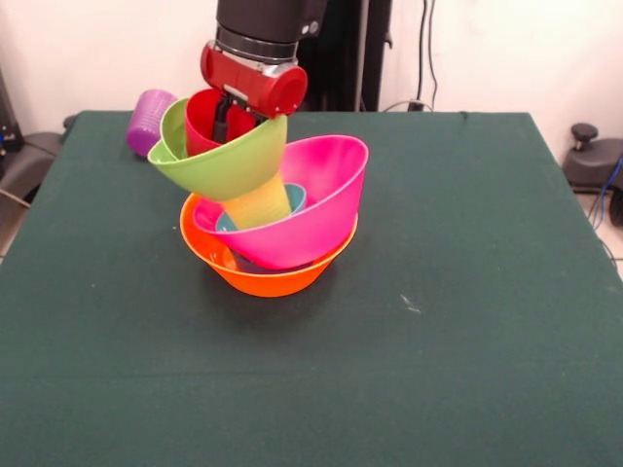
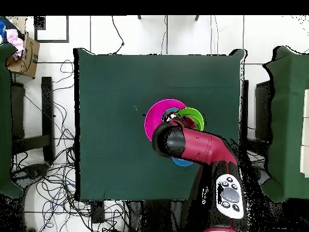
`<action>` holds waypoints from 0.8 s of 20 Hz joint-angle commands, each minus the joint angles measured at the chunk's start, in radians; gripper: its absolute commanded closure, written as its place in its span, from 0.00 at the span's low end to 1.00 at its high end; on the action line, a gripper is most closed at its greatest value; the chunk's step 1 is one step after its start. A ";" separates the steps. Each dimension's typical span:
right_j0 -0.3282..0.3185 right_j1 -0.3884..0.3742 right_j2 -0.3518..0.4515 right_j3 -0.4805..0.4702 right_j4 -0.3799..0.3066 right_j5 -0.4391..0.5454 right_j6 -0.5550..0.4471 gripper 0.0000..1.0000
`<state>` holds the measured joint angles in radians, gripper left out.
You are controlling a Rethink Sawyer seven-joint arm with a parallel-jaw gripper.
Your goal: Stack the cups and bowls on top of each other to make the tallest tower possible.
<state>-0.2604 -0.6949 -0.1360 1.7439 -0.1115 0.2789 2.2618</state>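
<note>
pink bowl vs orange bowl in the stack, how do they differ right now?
The pink bowl is tilted, its mouth leaning to one side; the orange bowl sits level on the table. The pink bowl rests inside the orange bowl, which is the base. The pink bowl looks deeper, the orange bowl shallower. Both are glossy, round and wide.

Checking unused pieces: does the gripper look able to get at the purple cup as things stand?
Probably yes. The purple cup lies on its side, alone on the table beside the tower, nothing on it. The gripper is inside the red cup, so must lift out first.
</note>
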 commanded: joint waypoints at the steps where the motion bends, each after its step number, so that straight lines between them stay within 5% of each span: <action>1: 0.033 0.027 0.053 -0.022 0.031 -0.029 0.120 0.00; 16: -0.053 -0.265 0.105 0.133 0.063 0.216 -0.004 0.00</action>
